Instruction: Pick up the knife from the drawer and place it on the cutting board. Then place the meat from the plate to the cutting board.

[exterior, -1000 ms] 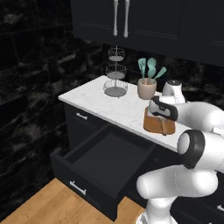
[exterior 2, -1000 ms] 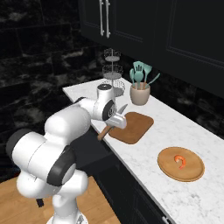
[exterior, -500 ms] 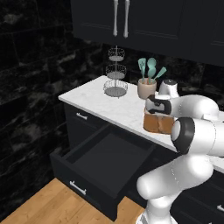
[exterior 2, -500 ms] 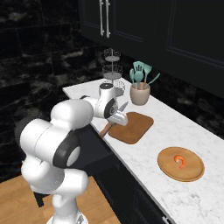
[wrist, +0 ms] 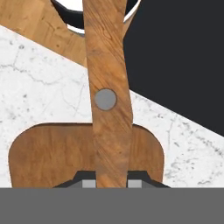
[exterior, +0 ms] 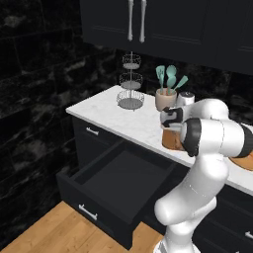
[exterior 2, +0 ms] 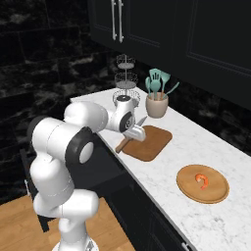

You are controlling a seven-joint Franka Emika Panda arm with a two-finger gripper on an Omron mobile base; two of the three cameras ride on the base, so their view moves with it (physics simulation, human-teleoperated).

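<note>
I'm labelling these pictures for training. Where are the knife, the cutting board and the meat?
knife point(wrist: 107, 100): hand view, middle of the wooden handle.
cutting board point(exterior 2: 152, 142): right base view, bare middle of its top.
meat point(exterior 2: 201, 180): right base view, centre of the lump, on the plate.

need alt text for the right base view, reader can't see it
A white robot arm's tool grips a knife over the near end of a cutting board on a white marble counter. To the right, a round plate holds a small piece of meat.
</note>
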